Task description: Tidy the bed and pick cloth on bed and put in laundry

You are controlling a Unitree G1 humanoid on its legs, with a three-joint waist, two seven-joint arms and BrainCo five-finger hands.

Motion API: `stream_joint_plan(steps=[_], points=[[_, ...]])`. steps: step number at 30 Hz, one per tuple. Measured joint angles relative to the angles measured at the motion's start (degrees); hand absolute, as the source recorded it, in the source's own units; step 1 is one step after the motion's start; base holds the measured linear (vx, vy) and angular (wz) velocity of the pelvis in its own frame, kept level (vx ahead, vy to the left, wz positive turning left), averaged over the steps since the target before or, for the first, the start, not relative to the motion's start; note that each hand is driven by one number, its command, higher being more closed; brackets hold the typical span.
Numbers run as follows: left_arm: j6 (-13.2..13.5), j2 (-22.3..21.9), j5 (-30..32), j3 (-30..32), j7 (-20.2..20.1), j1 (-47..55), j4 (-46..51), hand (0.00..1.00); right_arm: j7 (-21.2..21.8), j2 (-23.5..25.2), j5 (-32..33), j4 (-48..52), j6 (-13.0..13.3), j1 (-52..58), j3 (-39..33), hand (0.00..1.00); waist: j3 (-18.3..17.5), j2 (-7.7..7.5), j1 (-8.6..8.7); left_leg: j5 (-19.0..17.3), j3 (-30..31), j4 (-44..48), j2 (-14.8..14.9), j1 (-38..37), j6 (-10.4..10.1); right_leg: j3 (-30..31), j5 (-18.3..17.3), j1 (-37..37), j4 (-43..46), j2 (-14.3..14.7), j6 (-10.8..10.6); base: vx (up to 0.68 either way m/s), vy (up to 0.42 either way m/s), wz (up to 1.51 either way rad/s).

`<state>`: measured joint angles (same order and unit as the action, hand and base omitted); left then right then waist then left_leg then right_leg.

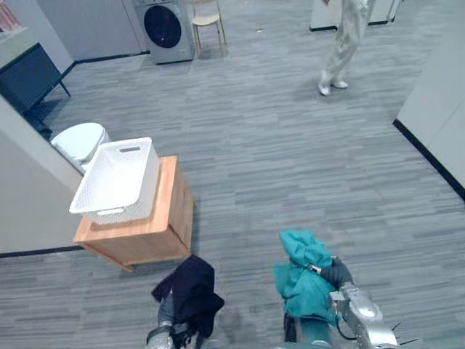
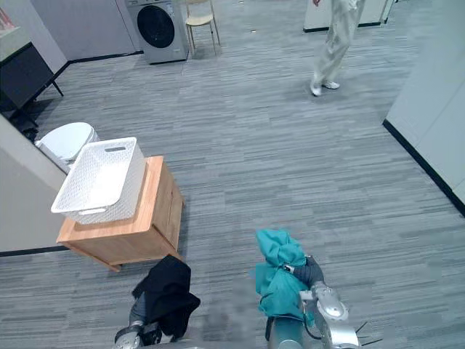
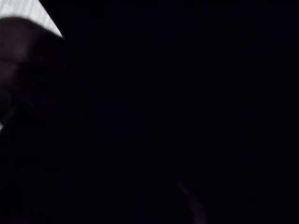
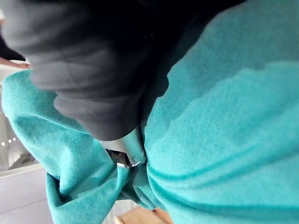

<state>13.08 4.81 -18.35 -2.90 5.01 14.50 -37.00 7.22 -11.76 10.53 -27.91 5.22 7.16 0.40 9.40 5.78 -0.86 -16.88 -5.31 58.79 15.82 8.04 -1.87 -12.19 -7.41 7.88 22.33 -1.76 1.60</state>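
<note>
A teal cloth is bunched up at the bottom right, and my right hand is shut on it. In the right wrist view a silver finger digs into the teal cloth's folds. A black cloth hangs over my left hand at the bottom left and covers it. The left wrist view is dark with that black cloth. A white laundry basket stands on a low wooden cabinet ahead to the left, apart from both hands.
A white toilet sits behind the basket by a grey wall. A washing machine and a chair stand at the far back. A person walks at the far right. Grey plank floor lies between.
</note>
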Motion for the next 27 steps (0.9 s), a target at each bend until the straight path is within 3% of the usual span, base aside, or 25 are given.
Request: stream_joint_plan(steps=[1,3,6,7,8,9,10,11,12,13,15,16,17,20,22,23,24,25,26,27], points=[[0.7,0.0,0.0,-0.3,0.0,-0.1,0.9,1.00,1.3,0.4,-0.8,0.1,1.1,0.1,0.0,1.00,0.3,-1.43,0.16,-0.7,-3.9,-7.3,-3.0,1.3,-0.7,-0.8,-0.2,-4.3,-4.1,-0.4,0.3,0.49,-0.411,0.23],[1.3,-0.1,0.0,-1.4,0.1,-0.8,2.5,1.00,1.9,0.2,-2.3,0.2,2.0,0.3,-0.4,1.00,0.6,-1.94,0.15,-0.5,-10.6,-17.3,-5.7,3.9,-0.9,-3.2,-0.3,-8.9,-9.0,-0.4,0.3,0.41,-0.312,0.49],[1.5,-1.7,0.2,-2.6,0.4,-1.1,5.3,1.00,1.8,-0.1,-3.4,0.2,2.1,2.1,-1.3,1.00,0.6,-1.82,0.28,-0.3,-30.9,-28.2,-6.9,5.6,0.0,-13.1,-2.1,-16.0,-14.7,0.2,-1.8,0.46,-0.282,1.22],[1.4,-1.8,0.5,-3.6,0.4,-1.1,5.7,1.00,1.8,-0.9,-3.4,0.2,2.2,2.2,-1.5,1.00,0.5,-1.87,0.16,-0.3,-37.2,-31.0,-7.0,5.2,2.3,-15.7,-4.2,-17.5,-15.2,0.8,-2.8,0.43,-0.202,1.24],[0.8,-1.9,0.6,-4.1,0.2,-0.7,5.7,1.00,1.9,-1.0,-3.4,0.1,2.3,1.7,-0.5,1.00,0.0,-1.98,-0.37,-0.4,-39.4,-33.3,-7.5,5.4,7.1,-18.1,-8.1,-18.1,-12.5,0.7,-3.6,0.36,-0.135,1.05],[0.5,-1.8,0.6,-4.1,0.3,-0.3,5.6,1.00,2.0,-1.0,-3.4,-0.1,2.4,1.3,0.1,1.00,-0.5,-2.58,-0.72,-0.3,-39.1,-34.1,-8.0,5.6,9.1,-19.2,-10.4,-17.8,-10.4,0.1,-4.2,0.42,-0.152,0.79],[0.0,-1.5,1.3,-4.2,0.8,0.0,5.0,1.00,2.7,-1.0,-3.3,-0.8,2.7,0.3,1.0,1.00,-1.7,-3.80,-1.26,0.1,-37.9,-34.9,-9.4,5.2,10.5,-19.7,-13.9,-16.3,-2.7,-2.3,-5.4,0.50,-0.158,0.73],[-0.4,-2.0,2.7,-4.2,1.7,-0.1,3.0,1.00,3.5,-1.9,-3.1,-2.5,3.5,-1.9,2.5,1.00,-1.5,-4.54,-1.46,2.2,-36.1,-35.1,-10.8,4.7,15.5,-19.5,-14.1,-10.4,16.3,-7.5,-6.2,0.52,-0.161,0.79],[-0.8,-1.9,3.3,-4.3,1.9,-0.5,2.3,1.00,3.8,-1.8,-3.1,-3.4,3.4,-2.8,2.6,1.00,-1.1,-5.36,-1.33,1.8,-34.5,-35.9,-12.2,3.7,16.0,-18.3,-10.3,-6.3,26.2,-10.8,-4.8,0.52,-0.148,1.18],[-1.5,-1.6,3.7,-4.9,2.7,-1.3,2.0,1.00,4.3,-1.5,-3.1,-4.6,3.4,-3.5,3.0,1.00,-0.6,-6.00,-0.96,1.7,-31.3,-36.6,-13.5,1.9,15.8,-16.0,-9.2,-2.4,35.2,-13.9,-2.6,0.52,-0.185,1.67],[-1.5,-0.3,4.6,-6.5,2.9,-1.4,1.9,1.00,4.3,-0.4,-3.1,-4.7,3.4,-2.8,4.0,1.00,-0.3,-5.76,-0.06,1.8,-24.0,-38.0,-14.3,-2.5,14.2,-12.0,-11.0,-0.1,35.4,-13.9,-2.6,0.53,-0.238,1.91],[-1.5,0.3,5.4,-6.6,3.0,-1.5,1.9,1.00,4.2,-0.1,-3.1,-4.6,3.4,-2.6,5.5,1.00,-0.1,-5.36,0.15,1.9,-19.6,-39.3,-14.2,-5.4,13.3,-8.2,-11.2,0.6,30.6,-12.2,-2.9,0.57,-0.383,2.13],[-1.4,1.4,5.8,-6.7,2.9,-2.1,2.3,1.00,3.6,0.7,-2.0,-3.8,3.5,-1.7,7.0,1.00,-0.2,-4.73,1.18,2.3,-14.0,-40.9,-13.7,-7.5,11.8,-2.0,-11.3,2.0,21.5,-9.1,-4.8,0.54,-0.409,2.14],[-1.0,4.0,6.8,-7.4,2.8,-3.6,3.2,1.00,1.9,2.4,-0.8,-1.5,3.5,-0.9,8.1,1.00,-0.6,-5.71,1.61,2.5,-4.3,-41.9,-12.8,-8.1,8.2,12.0,-7.3,4.2,2.2,-4.4,-8.8,0.35,-0.388,1.89],[-1.1,6.4,6.8,-7.5,3.0,-3.9,3.1,1.00,0.8,3.3,0.4,-1.8,3.5,-1.1,8.7,1.00,-0.7,-7.26,1.28,1.1,1.2,-41.5,-12.7,-9.6,4.3,17.3,2.4,4.5,-10.2,-4.7,-10.0,0.39,-0.536,1.46],[-1.1,7.3,6.8,-7.4,3.3,-3.3,3.2,1.00,0.8,3.8,0.7,-2.2,3.5,-1.2,8.9,1.00,-0.6,-8.39,0.86,0.2,2.1,-41.0,-13.1,-10.4,2.8,17.3,6.6,4.5,-10.9,-5.0,-9.2,0.33,-0.566,1.18],[-1.1,9.3,6.7,-7.0,3.6,-2.1,3.4,1.00,1.1,4.6,1.4,-2.4,3.5,-0.8,9.1,1.00,-1.1,-11.31,0.63,-2.3,3.0,-39.5,-14.4,-11.4,0.8,17.2,11.0,4.7,-8.3,-6.1,-7.6,0.27,-0.559,0.81],[-2.0,8.1,6.4,-5.6,4.2,-1.7,2.6,1.00,1.8,3.2,2.2,-3.7,3.4,-1.8,8.7,1.00,-1.4,-9.60,-0.17,-5.2,3.7,-36.2,-12.4,-11.6,-0.7,14.9,6.2,5.9,-2.6,-4.8,-8.0,0.24,-0.498,0.66],[-1.9,7.1,5.9,-5.2,4.1,-0.6,3.0,1.00,1.8,2.2,2.4,-3.8,3.6,-2.0,8.3,1.00,-1.8,-8.02,0.05,-6.2,3.2,-33.8,-9.9,-10.3,-2.0,13.7,3.7,5.5,-2.7,-3.6,-7.9,0.25,-0.415,0.60],[-2.0,5.1,4.9,-5.4,3.3,-0.7,3.4,1.00,1.7,0.6,2.8,-3.8,3.5,-2.7,7.0,1.00,-1.5,-3.75,0.30,-5.6,1.5,-26.7,-5.8,-6.7,-3.9,10.5,2.6,3.7,-4.1,-1.7,-6.7,0.19,-0.270,0.68]])
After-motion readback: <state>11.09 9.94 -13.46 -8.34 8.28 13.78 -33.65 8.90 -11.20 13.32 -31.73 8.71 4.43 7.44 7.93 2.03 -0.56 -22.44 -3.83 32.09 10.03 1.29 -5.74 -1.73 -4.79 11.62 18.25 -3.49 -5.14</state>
